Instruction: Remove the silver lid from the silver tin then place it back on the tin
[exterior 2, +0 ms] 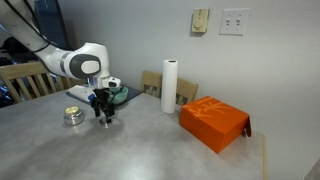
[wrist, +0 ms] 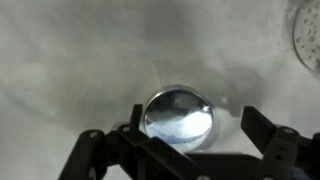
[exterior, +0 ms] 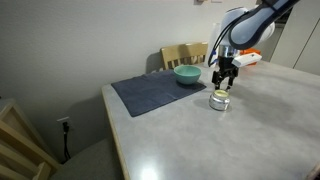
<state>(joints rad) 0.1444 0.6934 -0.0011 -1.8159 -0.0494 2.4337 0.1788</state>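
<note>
Silver lid (wrist: 178, 115) sits on the grey surface (exterior: 180, 130) between the spread fingers (wrist: 265, 135) of my hand (wrist: 180, 132), which is released and grips nothing; the silver tin (exterior 2: 73, 115) stands uncovered just beside it, near a teal bowl (exterior: 187, 74).

Teal bowl (exterior: 186, 75) on a dark placemat (exterior: 148, 95), paper towel roll (exterior 2: 169, 85) near an orange box (exterior 2: 213, 122).
</note>
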